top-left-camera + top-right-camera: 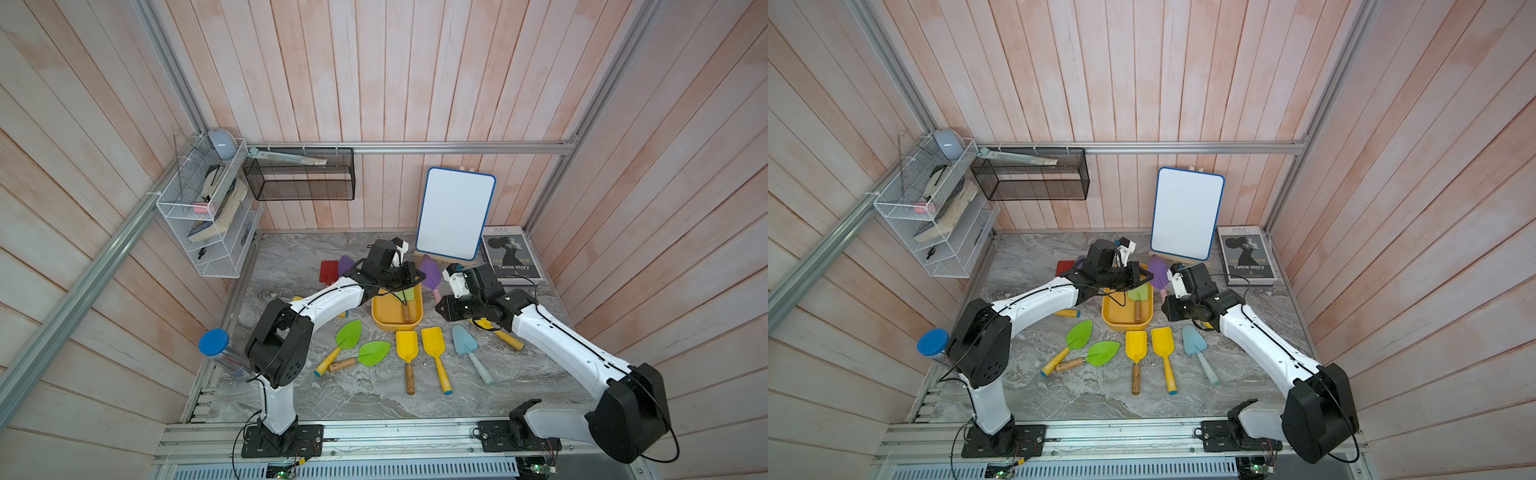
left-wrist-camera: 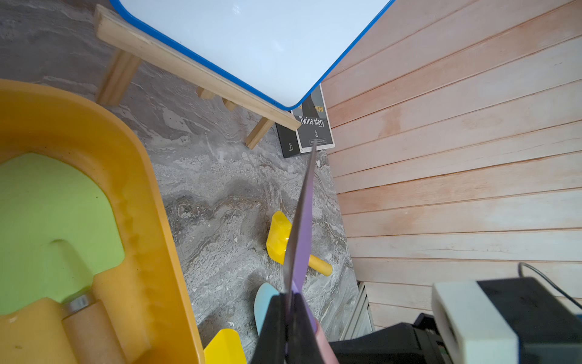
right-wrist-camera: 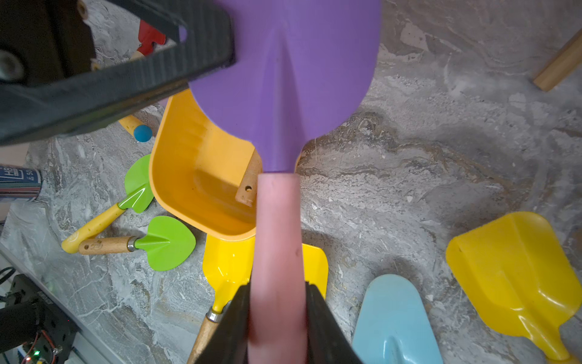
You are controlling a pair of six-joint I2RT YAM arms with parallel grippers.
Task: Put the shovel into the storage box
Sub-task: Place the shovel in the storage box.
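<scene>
left gripper (image 1: 409, 277), entry one, both top views: pressed together on the blade of the purple shovel (image 1: 430, 269). the shovel hangs above the surface (image 1: 365, 399), just beside the far right corner of the storage box (image 1: 395, 328) and not inside it. right gripper (image 1: 441, 305) sits at the pink handle end.

entry two, left wrist view: we see the purple shovel (image 2: 300, 227) edge-on, a thin sliver pinched in the left gripper (image 2: 291, 302). the storage box (image 2: 141, 220) is alongside and holds a green shovel (image 2: 47, 220) with a wooden handle.

entry three, right wrist view: the pink handle (image 3: 277, 245) runs between the jaws of the right gripper (image 3: 278, 290), which flank it on both sides. we cannot tell whether they press it or only bracket it. the blade overlaps the box rim (image 3: 157, 151) from this angle.

handling note, our judgement: light, stiff plastic. the blade is thin and smooth, so a pinch there may let the shovel pivot or slide. the round handle offers the surer hold. the box is partly filled, so the shovel should go in lengthwise beside the green one.
</scene>
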